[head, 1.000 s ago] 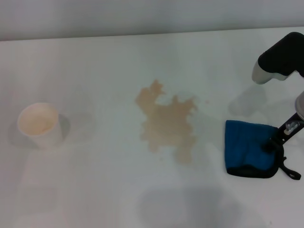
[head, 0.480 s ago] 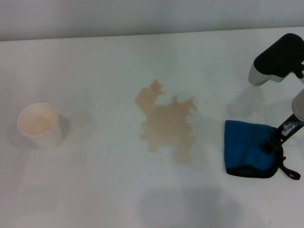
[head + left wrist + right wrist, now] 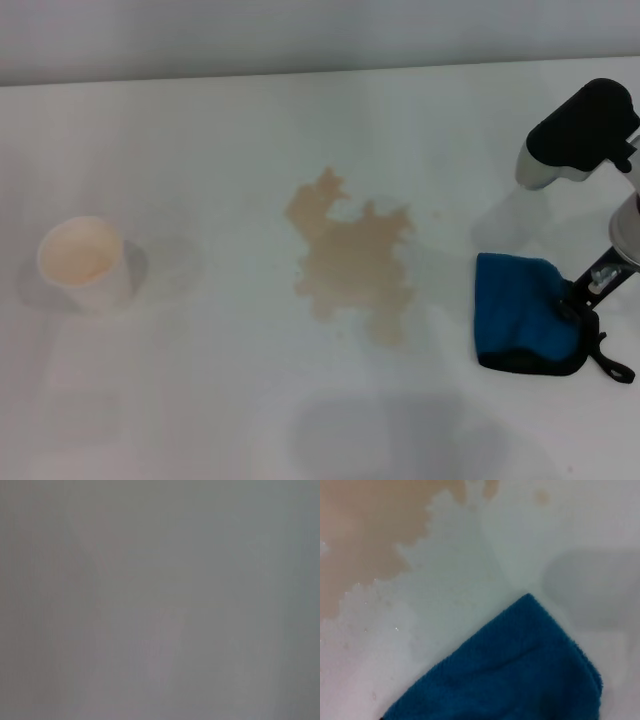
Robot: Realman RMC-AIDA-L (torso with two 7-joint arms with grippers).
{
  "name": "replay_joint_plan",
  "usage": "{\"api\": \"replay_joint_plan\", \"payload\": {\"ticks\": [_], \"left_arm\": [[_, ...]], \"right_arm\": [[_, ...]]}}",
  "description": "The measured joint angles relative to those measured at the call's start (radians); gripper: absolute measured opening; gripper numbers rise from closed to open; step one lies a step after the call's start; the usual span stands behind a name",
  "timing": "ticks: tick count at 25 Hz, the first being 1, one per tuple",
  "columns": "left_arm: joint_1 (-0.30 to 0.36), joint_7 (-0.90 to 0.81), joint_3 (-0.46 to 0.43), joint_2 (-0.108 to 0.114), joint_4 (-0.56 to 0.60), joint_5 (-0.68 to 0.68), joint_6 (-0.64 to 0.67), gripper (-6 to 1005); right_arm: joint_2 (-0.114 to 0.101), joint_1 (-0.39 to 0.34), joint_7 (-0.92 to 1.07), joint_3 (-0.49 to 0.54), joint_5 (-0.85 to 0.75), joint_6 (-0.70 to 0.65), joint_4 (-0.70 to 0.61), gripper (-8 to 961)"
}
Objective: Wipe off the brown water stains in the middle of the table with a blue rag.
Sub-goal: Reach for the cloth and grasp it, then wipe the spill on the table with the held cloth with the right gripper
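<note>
Your right gripper [image 3: 592,292] sits at the rag's [image 3: 522,312] right edge, grip unclear; the rag's long axis runs near-to-far, right of the stains [image 3: 352,255].

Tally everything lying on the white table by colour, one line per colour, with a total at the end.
Blue: 1, the blue rag, at the table's right side by the right gripper.
Brown: 1, the brown water stains, one splotch in the middle.
Pale cream: 1, the paper cup, upright at the left.
Total: 3
</note>
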Motion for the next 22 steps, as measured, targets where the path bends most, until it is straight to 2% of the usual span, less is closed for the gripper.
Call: {"api": "replay_joint_plan", "payload": {"ticks": [13,22], "left_arm": [[0.001,0.0,0.0,0.0,0.0,-0.001,-0.003,893],[0.005,0.0,0.0,0.0,0.001,-0.001,-0.012,892]], "right_arm": [[0.0,-0.014,-0.015,0.008,0.062,0.038,-0.123,134],[-0.001,-0.01,-0.082,-0.003,0.265,0.081,-0.202,129]]}}
